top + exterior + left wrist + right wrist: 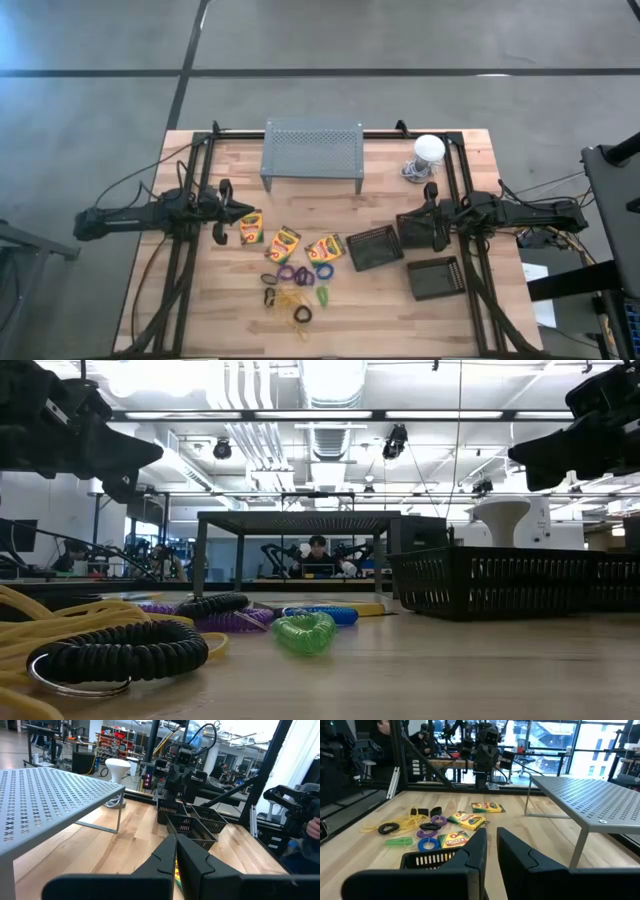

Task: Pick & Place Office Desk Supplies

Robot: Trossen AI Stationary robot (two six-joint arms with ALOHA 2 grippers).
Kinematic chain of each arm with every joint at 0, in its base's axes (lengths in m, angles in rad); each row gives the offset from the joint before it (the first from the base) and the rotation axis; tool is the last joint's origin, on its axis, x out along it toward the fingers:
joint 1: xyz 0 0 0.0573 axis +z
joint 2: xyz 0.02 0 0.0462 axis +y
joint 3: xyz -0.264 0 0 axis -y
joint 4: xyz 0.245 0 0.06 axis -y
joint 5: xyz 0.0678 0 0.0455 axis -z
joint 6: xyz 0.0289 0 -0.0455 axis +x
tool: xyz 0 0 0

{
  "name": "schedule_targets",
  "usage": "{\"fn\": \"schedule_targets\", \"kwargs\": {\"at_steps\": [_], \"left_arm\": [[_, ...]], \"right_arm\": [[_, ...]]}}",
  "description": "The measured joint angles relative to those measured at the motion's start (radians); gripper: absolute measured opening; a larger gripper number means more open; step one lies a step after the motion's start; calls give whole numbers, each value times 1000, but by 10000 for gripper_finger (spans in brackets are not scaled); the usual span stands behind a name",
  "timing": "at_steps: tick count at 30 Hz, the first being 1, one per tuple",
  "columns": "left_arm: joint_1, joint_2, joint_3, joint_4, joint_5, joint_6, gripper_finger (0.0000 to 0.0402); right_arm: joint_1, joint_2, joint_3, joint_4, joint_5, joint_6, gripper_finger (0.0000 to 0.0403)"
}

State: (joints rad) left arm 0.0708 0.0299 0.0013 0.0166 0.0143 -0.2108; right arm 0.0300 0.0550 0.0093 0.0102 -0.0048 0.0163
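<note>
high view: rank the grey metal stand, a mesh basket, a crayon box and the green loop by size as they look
1. grey metal stand
2. mesh basket
3. crayon box
4. green loop
All sit on the table at one height, so nearness does not skew this order.

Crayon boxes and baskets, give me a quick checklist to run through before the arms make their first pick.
1. Left gripper empty, shut, beside the first of the crayon boxes: ok.
2. Right gripper empty, shut, above a mesh basket: ok.
3. All three crayon boxes lying flat and apart: ok.
4. Three baskets upright, openings up, nothing in them: ok.
5. Loops and yellow bands untangled: cannot tell, they lie bunched together.
6. Grey stand clear of both arms: ok.
</note>
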Motion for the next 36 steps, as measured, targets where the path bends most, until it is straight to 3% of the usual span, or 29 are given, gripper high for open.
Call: {"fn": "schedule_targets", "kwargs": {"at_steps": [5, 9, 12, 14, 19, 22, 27, 31, 36], "left_arm": [[0, 0, 0, 0, 0, 0, 21], [0, 0, 0, 0, 0, 0, 21], [0, 0, 0, 0, 0, 0, 21], [0, 0, 0, 0, 0, 0, 21], [0, 0, 0, 0, 0, 0, 21], [0, 0, 0, 0, 0, 0, 21], [0, 0, 0, 0, 0, 0, 21], [0, 0, 0, 0, 0, 0, 21], [0, 0, 0, 0, 0, 0, 21]], "right_arm": [[0, 0, 0, 20, -33, 281, 38], [21, 10, 0, 171, -272, 284, 38], [73, 53, 0, 359, -342, 306, 38], [123, 111, 2, 422, -303, 296, 38], [250, 355, 9, 416, -27, 258, 38], [284, 538, 69, 386, 23, 308, 38], [286, 854, 303, 144, 92, 443, 45], [277, 1110, 544, -121, 196, 540, 75], [223, 1403, 828, -315, 133, 690, 135]]}}
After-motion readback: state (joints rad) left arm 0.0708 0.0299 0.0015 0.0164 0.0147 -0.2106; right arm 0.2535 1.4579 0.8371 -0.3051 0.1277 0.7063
